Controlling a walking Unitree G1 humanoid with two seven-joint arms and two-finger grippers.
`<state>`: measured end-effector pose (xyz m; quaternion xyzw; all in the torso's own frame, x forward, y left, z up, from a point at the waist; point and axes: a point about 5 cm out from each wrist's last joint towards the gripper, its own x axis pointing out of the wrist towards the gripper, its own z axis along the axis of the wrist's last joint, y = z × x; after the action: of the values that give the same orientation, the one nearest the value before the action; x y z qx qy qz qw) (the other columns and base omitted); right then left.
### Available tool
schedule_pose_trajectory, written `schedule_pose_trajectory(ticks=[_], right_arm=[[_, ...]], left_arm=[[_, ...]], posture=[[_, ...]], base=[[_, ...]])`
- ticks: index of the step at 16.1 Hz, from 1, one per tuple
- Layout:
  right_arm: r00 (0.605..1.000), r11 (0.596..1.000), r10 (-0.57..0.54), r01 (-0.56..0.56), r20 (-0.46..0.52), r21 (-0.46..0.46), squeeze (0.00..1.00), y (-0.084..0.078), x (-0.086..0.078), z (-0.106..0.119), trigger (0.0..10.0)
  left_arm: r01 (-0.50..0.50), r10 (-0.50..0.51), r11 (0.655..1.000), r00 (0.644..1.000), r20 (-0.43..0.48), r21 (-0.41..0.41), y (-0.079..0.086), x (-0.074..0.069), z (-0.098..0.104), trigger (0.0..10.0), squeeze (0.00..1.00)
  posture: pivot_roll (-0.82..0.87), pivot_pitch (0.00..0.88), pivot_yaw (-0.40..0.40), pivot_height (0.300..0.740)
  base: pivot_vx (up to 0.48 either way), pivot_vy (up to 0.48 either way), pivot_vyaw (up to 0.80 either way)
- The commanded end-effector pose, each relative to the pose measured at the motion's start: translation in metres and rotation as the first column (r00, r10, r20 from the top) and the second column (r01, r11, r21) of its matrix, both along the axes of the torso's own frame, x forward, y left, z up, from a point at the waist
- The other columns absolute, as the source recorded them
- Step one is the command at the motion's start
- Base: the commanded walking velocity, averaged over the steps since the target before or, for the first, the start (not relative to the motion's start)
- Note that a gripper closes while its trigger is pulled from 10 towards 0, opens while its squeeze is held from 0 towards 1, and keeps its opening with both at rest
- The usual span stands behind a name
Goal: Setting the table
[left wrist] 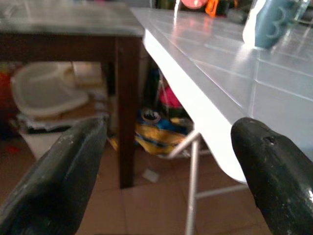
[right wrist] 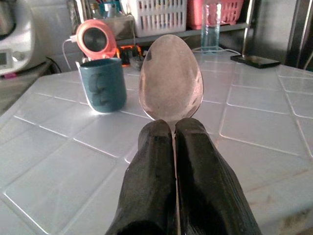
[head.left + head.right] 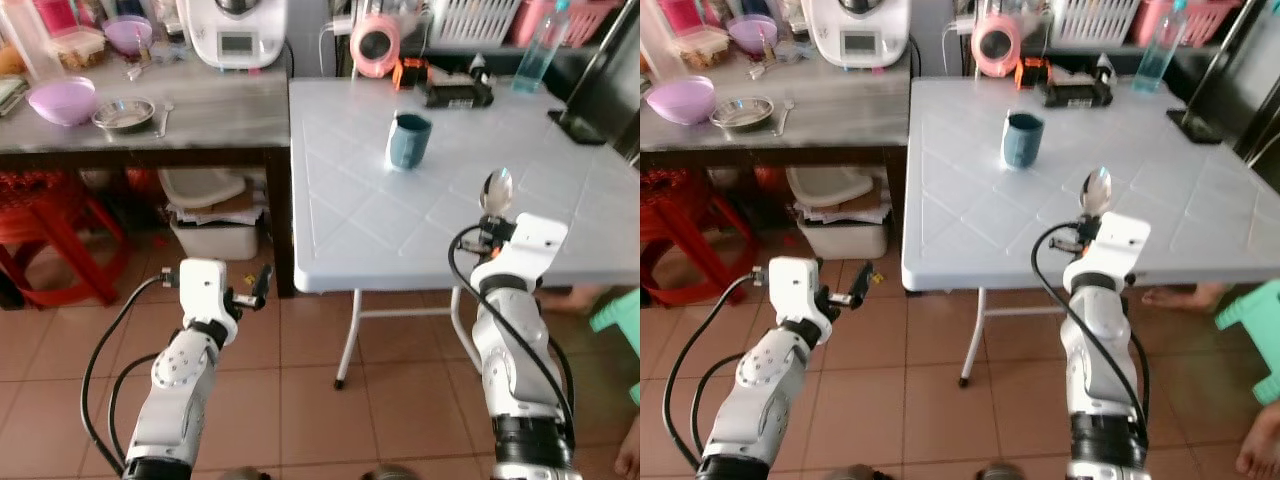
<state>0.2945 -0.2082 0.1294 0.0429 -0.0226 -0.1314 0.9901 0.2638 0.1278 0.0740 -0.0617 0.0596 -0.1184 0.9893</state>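
Note:
My right gripper (image 3: 489,222) is shut on a metal spoon (image 3: 496,190), held over the front part of the white folding table (image 3: 340,190); the spoon's bowl (image 2: 170,84) sticks out past the closed fingers (image 2: 195,161). A teal mug (image 3: 409,141) stands upright further back on the table, left of the spoon. My left gripper (image 3: 262,284) is open and empty, low beside the table's front left corner, above the tiled floor. In the left wrist view the table edge (image 1: 195,103) shows between the spread fingers (image 1: 63,166), the mug at the upper right.
A dark wooden table (image 3: 140,130) on the left carries a purple bowl (image 3: 62,100), a steel dish (image 3: 125,114) and an appliance (image 3: 238,30). Bins (image 3: 215,225) and a red stool (image 3: 50,240) sit beneath it. A pink fan (image 3: 376,44), bottle (image 3: 535,55) and phone (image 3: 578,127) stand on the white table.

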Motion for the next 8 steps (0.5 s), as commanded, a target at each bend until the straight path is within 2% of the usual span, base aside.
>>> schedule_pose_trajectory(ticks=[1, 2, 7, 8], right_arm=[[1.000, 1.000, 0.011, -0.011, 0.007, 0.004, 0.00, 0.0026, 0.0015, 0.0025, 10.0], [1.000, 1.000, 0.013, -0.013, 0.005, 0.004, 0.00, 0.0027, 0.0013, 0.0019, 10.0], [1.000, 1.000, 0.010, -0.010, 0.008, -0.004, 0.00, 0.0005, 0.0018, 0.0032, 10.0], [1.000, 1.000, 0.010, -0.010, 0.008, -0.005, 0.00, 0.0005, 0.0018, 0.0030, 10.0]], left_arm=[[0.003, -0.003, 1.000, 1.000, 0.000, 0.014, 0.0009, 0.0001, 0.0000, 10.0, 0.00], [0.004, -0.004, 1.000, 1.000, 0.000, 0.014, 0.0005, 0.0004, 0.0000, 10.0, 0.00], [0.008, -0.008, 1.000, 1.000, 0.004, 0.014, -0.0001, 0.0008, 0.0002, 10.0, 0.00], [0.008, -0.008, 1.000, 1.000, 0.003, 0.014, -0.0004, 0.0009, 0.0002, 10.0, 0.00]], posture=[[-0.03, 0.000, 0.021, 0.740], [-0.03, 0.000, 0.021, 0.740], [-0.03, 0.000, 0.025, 0.740], [-0.04, 0.000, 0.027, 0.740]], base=[[0.000, 0.398, 0.00], [0.000, 0.401, 0.00], [0.000, 0.410, -0.47], [0.000, 0.375, 0.00]])
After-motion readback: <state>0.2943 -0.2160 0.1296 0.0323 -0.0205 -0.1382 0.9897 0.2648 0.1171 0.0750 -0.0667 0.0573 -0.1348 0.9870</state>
